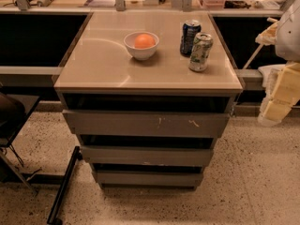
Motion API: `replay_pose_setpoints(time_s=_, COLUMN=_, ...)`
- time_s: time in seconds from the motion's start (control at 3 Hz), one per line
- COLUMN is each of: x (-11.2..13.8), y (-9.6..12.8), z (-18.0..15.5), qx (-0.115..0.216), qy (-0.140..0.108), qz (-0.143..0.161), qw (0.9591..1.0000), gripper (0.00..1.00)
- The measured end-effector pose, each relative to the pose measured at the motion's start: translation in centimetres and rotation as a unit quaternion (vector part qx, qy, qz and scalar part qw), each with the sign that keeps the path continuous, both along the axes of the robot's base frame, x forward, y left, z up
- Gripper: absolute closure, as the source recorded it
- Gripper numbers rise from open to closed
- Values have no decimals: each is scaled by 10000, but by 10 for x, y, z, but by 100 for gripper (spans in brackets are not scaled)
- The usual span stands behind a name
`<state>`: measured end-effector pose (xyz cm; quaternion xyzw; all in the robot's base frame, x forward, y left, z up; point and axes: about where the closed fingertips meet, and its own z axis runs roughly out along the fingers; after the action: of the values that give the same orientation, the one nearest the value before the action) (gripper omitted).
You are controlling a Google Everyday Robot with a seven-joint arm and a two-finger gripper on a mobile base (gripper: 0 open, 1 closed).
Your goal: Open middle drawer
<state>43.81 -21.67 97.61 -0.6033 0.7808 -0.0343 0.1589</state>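
At the front of the desk (93, 64), the middle drawer (147, 156) is seen between two others.
The end effector (280, 97) is held at the right edge, well apart from that drawer (its state cannot be told). On the desk are set a bowl (140, 50) with an orange (144, 41), a dark can (190, 37) and a pale can (200, 52).
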Motion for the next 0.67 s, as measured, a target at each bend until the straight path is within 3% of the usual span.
replay_pose_setpoints(time_s=0.67, x=-5, y=11, z=-11, qx=163, qy=110, qz=84, qw=9998, gripper=0)
